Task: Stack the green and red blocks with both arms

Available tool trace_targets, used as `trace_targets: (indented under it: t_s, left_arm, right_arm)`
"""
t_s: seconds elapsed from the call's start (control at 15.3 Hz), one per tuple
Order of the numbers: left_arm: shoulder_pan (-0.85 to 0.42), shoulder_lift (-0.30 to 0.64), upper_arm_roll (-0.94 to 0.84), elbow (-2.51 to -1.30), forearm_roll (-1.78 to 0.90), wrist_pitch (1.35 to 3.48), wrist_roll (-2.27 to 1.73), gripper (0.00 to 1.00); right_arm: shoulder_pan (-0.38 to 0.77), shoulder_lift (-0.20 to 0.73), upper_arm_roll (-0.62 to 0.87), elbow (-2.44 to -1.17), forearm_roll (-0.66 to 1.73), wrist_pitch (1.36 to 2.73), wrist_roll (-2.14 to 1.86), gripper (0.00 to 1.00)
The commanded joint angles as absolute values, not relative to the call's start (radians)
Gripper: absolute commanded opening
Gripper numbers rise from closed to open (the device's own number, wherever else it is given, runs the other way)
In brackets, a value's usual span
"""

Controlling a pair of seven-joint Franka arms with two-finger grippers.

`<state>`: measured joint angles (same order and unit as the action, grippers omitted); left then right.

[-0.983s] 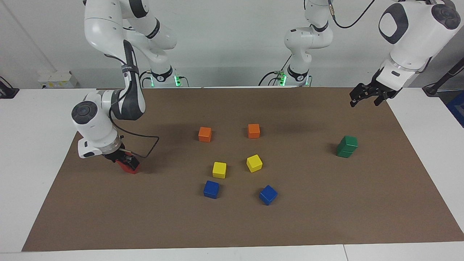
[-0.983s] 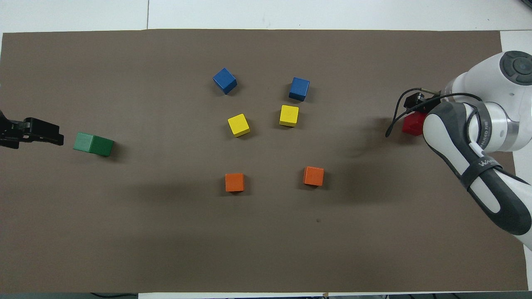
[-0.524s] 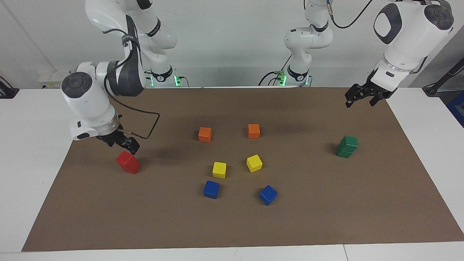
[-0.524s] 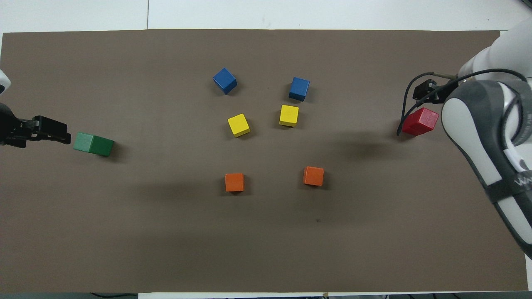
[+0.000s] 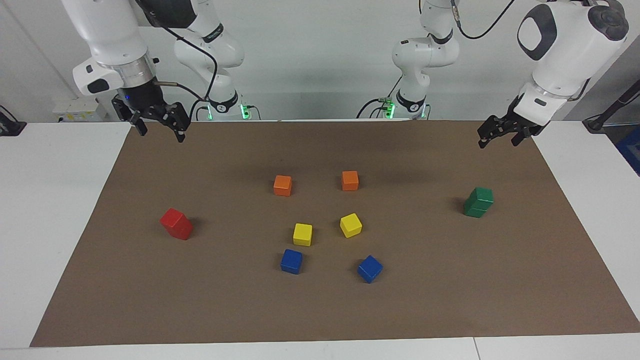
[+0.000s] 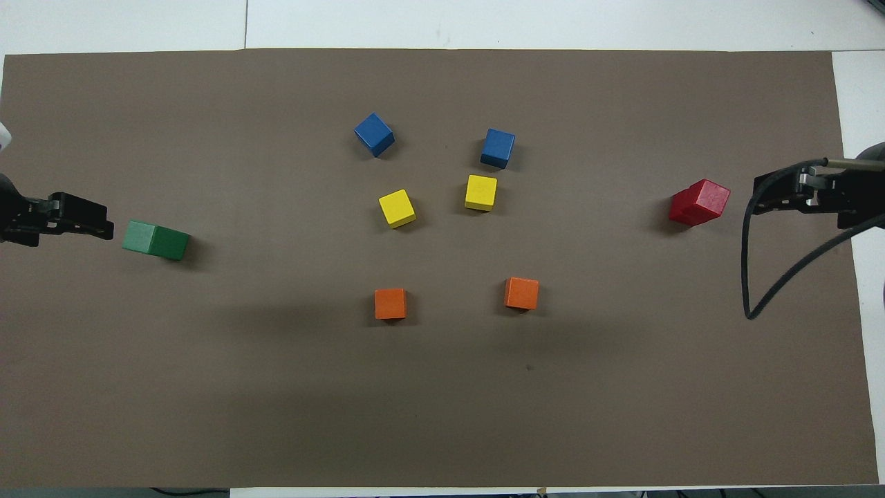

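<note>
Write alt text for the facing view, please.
Two two-cube stacks stand on a brown mat: the red stack toward the right arm's end, the green stack toward the left arm's. Both the right gripper and left gripper hang open, raised and empty; orange, yellow and blue cubes sit between.

Plain matte brown paper mat (image 5: 450, 300) on a white table (image 5: 45, 210), two stacked glossy dark green cubes (image 5: 478, 202), two stacked glossy bright red cubes (image 5: 176, 223), two orange cubes (image 5: 282, 185), two yellow cubes (image 5: 302, 234), two blue cubes (image 5: 291, 261), white robot arms with dark grey joints (image 5: 570, 45)
</note>
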<state>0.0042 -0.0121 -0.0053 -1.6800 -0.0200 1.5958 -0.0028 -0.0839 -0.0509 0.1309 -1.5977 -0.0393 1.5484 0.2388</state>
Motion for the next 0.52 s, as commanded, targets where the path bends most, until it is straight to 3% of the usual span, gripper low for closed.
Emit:
trace_targets:
  t_s: [0.0,0.46]
  left_arm:
    - [-0.008,-0.003,0.011,-1.649,-0.017,1.563,-0.014,1.00]
    - [-0.008,-0.003,0.005,-1.600,-0.018,1.529,-0.018,1.00]
  right_arm:
    - [-0.101,-0.069,0.133,-1.621,-0.014,1.497,0.164,1.00]
    - [-0.091,-0.092,0.130,-1.663,0.002,1.448,0.152,1.00]
